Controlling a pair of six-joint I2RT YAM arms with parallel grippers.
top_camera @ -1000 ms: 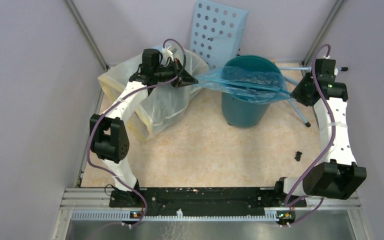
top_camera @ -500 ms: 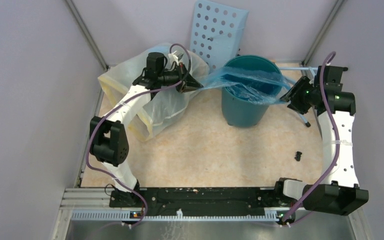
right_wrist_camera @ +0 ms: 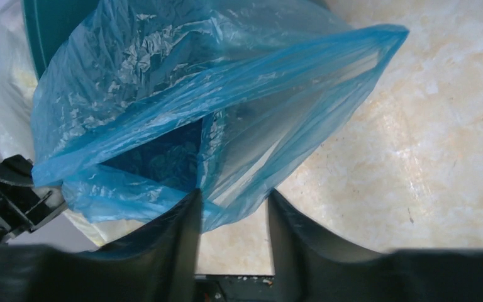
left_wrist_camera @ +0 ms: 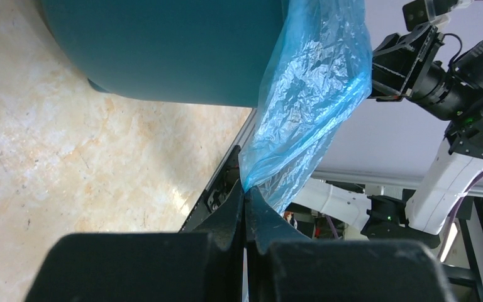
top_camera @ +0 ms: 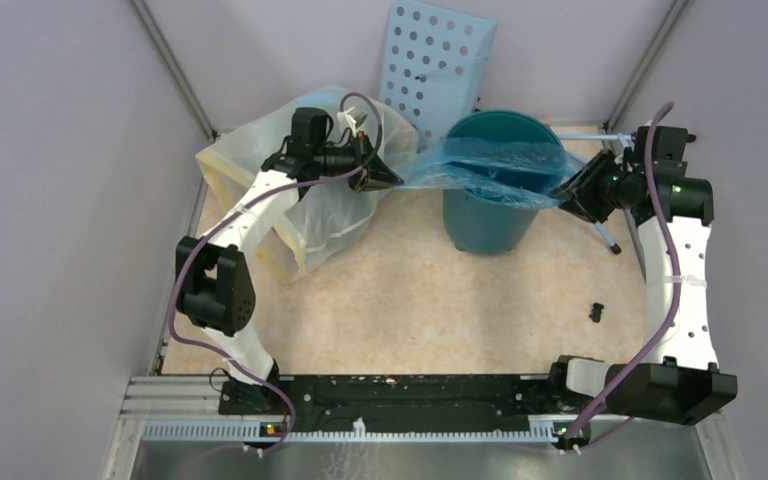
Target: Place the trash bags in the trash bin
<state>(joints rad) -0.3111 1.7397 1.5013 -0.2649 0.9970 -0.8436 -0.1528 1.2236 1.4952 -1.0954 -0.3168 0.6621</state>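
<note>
The light-blue trash bag [top_camera: 490, 160] lies spread over the mouth of the dark-teal trash bin [top_camera: 485, 225]. My left gripper [top_camera: 388, 177] is left of the bin and shut on the bag's left corner; its wrist view shows the jaws pinching the plastic [left_wrist_camera: 314, 94] at the tips [left_wrist_camera: 245, 195], with the bin wall [left_wrist_camera: 163, 50] beyond. My right gripper [top_camera: 563, 192] is at the bin's right side. Its jaws [right_wrist_camera: 233, 198] stand open, with the bag's edge [right_wrist_camera: 195, 94] hanging loose between the fingertips.
A large whitish bag [top_camera: 310, 210] with yellowish edges lies under the left arm. A pale-blue perforated panel [top_camera: 435, 65] leans at the back wall. Thin light-blue rods [top_camera: 590, 215] lie right of the bin. A small black part [top_camera: 596, 311] lies on the floor at right.
The right arm has risen and its gripper shifted a little toward the bin. The bag has gone from a taut sheet to a looser drape. The left gripper moved slightly toward the front.
</note>
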